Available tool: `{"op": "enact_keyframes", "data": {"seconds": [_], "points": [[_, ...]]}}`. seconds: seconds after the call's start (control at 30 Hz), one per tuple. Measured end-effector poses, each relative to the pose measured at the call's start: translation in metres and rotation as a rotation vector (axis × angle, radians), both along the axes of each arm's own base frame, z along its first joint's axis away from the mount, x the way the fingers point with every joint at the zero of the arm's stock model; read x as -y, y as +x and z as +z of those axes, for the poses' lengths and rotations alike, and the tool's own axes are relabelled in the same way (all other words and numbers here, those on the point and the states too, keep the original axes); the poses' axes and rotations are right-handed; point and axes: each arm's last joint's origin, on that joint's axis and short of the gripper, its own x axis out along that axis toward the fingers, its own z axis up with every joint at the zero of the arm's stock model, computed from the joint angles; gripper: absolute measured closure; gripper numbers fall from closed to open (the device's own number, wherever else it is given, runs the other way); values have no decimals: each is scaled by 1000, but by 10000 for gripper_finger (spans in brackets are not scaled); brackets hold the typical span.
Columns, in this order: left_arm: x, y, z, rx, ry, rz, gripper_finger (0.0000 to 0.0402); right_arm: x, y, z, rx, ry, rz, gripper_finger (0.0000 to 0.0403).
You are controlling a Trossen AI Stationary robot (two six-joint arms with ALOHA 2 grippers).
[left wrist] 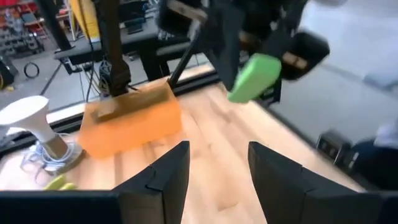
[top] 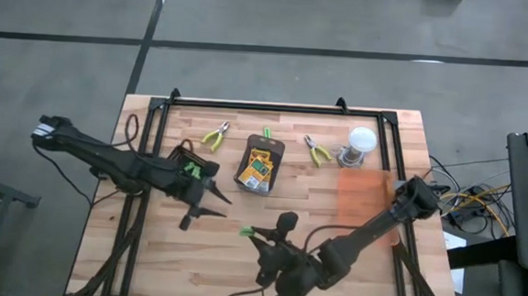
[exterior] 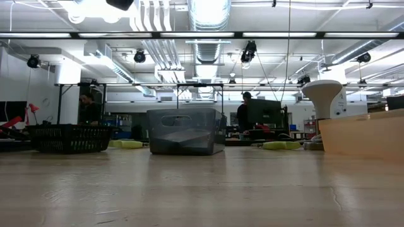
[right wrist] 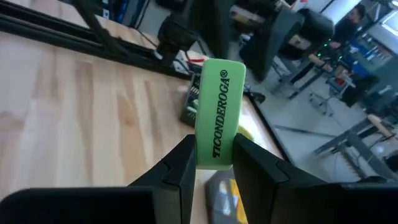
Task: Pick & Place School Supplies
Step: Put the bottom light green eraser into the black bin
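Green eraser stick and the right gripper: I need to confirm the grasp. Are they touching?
Touching. In the right wrist view both fingers of the right gripper press against the sides of the green eraser stick.

Bare wood lies open all round the dark tray (top: pixel 259 163) on its near side. Beside the tray, pliers (top: pixel 215 136) one side, second pliers (top: pixel 318 151) and white cone-topped stand (top: pixel 360 143) the other. Orange block (top: pixel 363 197) near-right of tray.
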Motion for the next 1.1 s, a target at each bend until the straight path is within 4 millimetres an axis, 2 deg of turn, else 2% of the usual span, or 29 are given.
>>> {"op": "enact_keyframes", "data": {"seconds": [0.27,0.53,0.73,0.9,1.1], "points": [[7,23,-13,50,137,-30,232,23,15,0,-8,-24,-48,312],[11,37,-20,81,162,-34,232,28,21,-4,-48,-3,-1,312],[13,39,-23,79,161,-56,232,29,22,-4,-47,-2,-5,312],[15,38,-22,95,162,-153,232,30,23,-4,-36,22,-10,312],[17,38,-17,158,146,-193,232,33,25,-5,-62,54,27,312]]}}
